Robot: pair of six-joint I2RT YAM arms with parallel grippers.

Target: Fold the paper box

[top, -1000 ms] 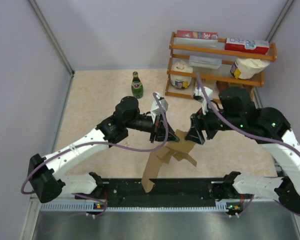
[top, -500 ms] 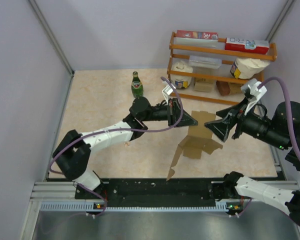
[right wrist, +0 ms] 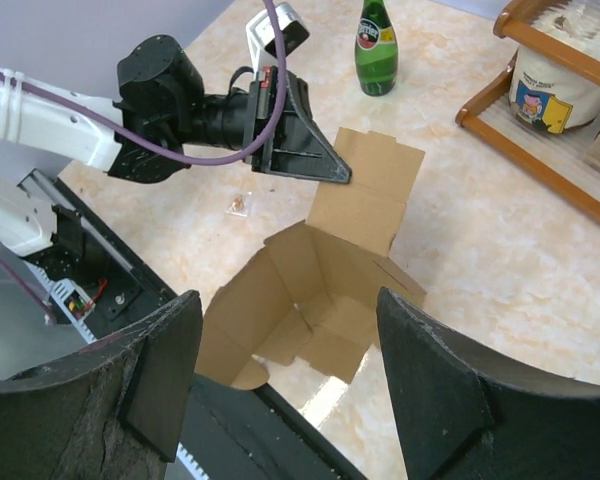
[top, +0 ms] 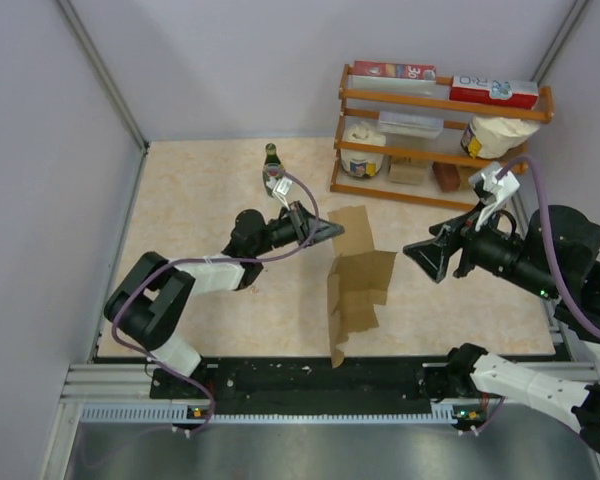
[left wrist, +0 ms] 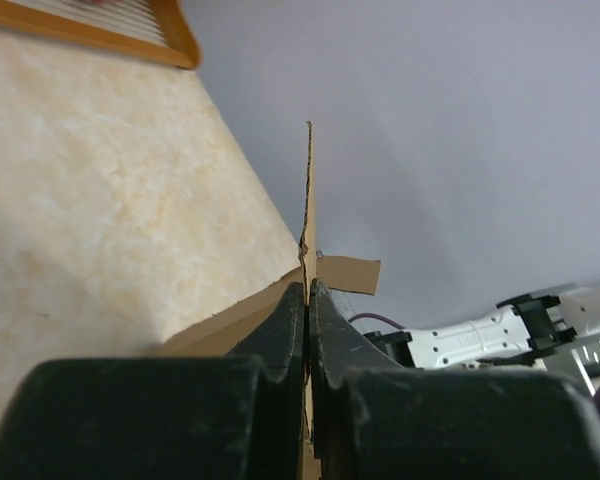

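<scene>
The paper box (top: 358, 280) is plain brown cardboard, partly unfolded, with flaps standing open at the table's middle. It also shows in the right wrist view (right wrist: 320, 290), open side up. My left gripper (top: 336, 231) is shut on the box's far flap (right wrist: 370, 190); in the left wrist view the flap edge (left wrist: 307, 200) runs between the closed fingers (left wrist: 285, 330). My right gripper (top: 417, 255) is open and empty, held to the right of the box, apart from it; its fingers (right wrist: 440, 390) frame the box from above.
A green bottle (top: 272, 166) stands behind the left gripper. A wooden rack (top: 440, 140) with printed cartons, a jar and bags stands at the back right. A small scrap (right wrist: 240, 205) lies on the table left of the box. The black rail (top: 320, 375) runs along the near edge.
The left gripper has pulled back to the left with the flap in it, and the box has stood up and shifted left. The right gripper has stayed open to the right.
</scene>
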